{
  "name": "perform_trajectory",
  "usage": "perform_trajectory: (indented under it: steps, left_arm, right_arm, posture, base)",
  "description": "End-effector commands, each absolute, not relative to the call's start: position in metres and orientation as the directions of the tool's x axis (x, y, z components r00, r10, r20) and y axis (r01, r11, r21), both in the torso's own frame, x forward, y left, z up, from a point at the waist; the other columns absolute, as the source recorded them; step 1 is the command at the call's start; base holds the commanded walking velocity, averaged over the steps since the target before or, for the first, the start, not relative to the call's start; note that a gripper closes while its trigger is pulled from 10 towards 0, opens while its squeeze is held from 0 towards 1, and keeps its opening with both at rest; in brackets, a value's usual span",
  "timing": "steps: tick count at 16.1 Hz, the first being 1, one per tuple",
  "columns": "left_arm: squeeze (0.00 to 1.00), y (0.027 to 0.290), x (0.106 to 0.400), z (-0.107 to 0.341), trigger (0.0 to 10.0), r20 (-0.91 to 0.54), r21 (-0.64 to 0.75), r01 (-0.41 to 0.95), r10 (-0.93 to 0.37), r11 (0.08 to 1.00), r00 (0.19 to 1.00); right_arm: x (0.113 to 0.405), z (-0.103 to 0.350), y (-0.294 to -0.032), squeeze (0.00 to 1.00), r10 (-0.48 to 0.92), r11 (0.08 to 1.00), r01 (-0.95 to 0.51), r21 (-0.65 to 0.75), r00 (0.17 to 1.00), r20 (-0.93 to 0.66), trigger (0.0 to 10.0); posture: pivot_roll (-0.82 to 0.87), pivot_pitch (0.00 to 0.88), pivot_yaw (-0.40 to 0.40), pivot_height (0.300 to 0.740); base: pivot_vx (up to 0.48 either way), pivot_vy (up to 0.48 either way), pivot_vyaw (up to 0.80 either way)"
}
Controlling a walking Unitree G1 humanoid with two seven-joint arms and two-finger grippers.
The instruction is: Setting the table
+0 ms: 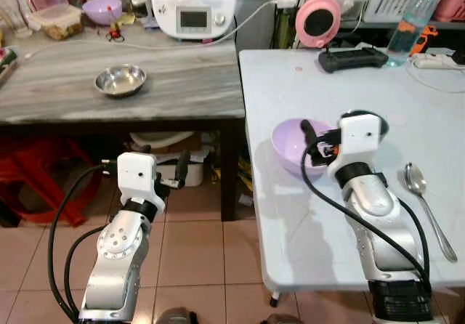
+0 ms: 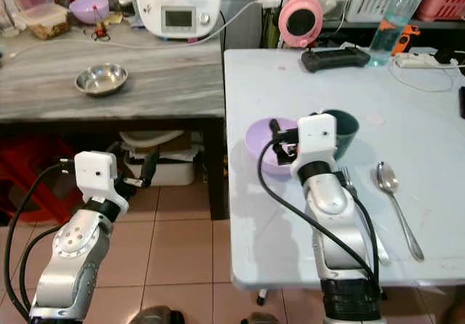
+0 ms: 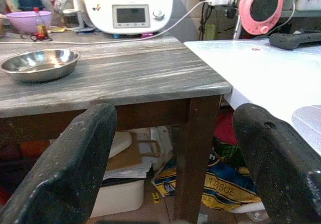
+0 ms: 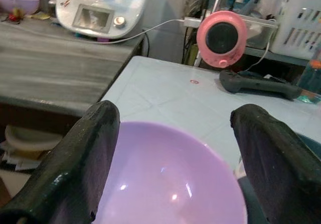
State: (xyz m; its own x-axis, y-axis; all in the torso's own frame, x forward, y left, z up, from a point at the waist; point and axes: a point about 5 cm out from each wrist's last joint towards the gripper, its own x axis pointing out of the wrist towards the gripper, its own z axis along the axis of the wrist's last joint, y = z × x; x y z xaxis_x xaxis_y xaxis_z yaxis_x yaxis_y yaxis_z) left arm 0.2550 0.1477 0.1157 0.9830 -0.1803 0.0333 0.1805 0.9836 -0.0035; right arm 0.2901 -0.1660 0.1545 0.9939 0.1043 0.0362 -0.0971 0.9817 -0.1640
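A white table (image 1: pixel 305 215) stands on tiled floor beside a grey wooden counter (image 1: pixel 65 91). The right gripper (image 4: pixel 170 148), fingers spread, hovers just above a smooth lilac bowl (image 2: pixel 265 146); a spoon (image 1: pixel 421 193) lies right of it. The right eye view also shows a fork (image 2: pixel 349 182). The left gripper (image 3: pixel 175 174) hangs open.

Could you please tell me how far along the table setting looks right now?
Done: a purple bowl, a dark cup, a fork and a spoon lie on the white table. In hand: the right end effector hovers open over the bowl. The left end effector is open and idle. Left: possibly the steel bowl on the grey counter.
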Motion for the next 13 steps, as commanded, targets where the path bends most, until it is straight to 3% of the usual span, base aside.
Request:
perform_trajectory:
  steps: [1,7,10,11,12,13]
  left_arm:
    - [0.0,0.15,0.255,0.116,10.0,0.031,0.017,0.173,-0.173,0.985,0.984]
    - [0.0,0.152,0.257,0.115,10.0,0.023,0.024,0.166,-0.166,0.986,0.986]
    - [0.0,0.149,0.257,0.113,10.0,0.017,0.018,0.169,-0.169,0.985,0.985]
    - [0.0,0.149,0.257,0.113,10.0,0.016,0.017,0.17,-0.17,0.985,0.985]
    - [0.0,0.149,0.257,0.113,10.0,0.015,0.016,0.171,-0.171,0.985,0.985]
    - [0.0,0.149,0.257,0.113,10.0,0.012,0.016,0.172,-0.172,0.985,0.985]
  right_arm:
    - [0.287,0.152,-0.164,0.0,0.12,0.977,-0.116,-0.179,0.993,0.014,10.0]
    - [0.275,0.139,-0.136,0.0,0.371,0.907,-0.384,-0.173,0.923,-0.105,10.0]
    - [0.274,0.135,-0.136,0.0,0.416,0.883,-0.44,-0.165,0.895,-0.162,10.0]
    - [0.274,0.133,-0.136,0.81,0.425,0.871,-0.456,-0.182,0.886,-0.187,10.0]
    - [0.275,0.134,-0.137,1.0,0.424,0.873,-0.453,-0.179,0.887,-0.182,10.0]
    - [0.275,0.134,-0.138,1.0,0.427,0.868,-0.461,-0.183,0.882,-0.198,10.0]
  posture:
    - [-0.03,0.035,0.007,0.74]
    - [-0.04,0.035,0.011,0.74]
    - [-0.04,0.038,0.013,0.74]
    - [-0.04,0.038,0.013,0.74]
    - [-0.04,0.039,0.013,0.74]
    - [-0.04,0.038,0.012,0.74]
  base:
    - [0.0,0.0,0.0]
    - [0.0,0.0,0.0]
    - [0.0,0.0,0.0]
    - [0.0,0.0,0.0]
    - [0.0,0.0,0.0]
    - [0.0,0.0,0.0]
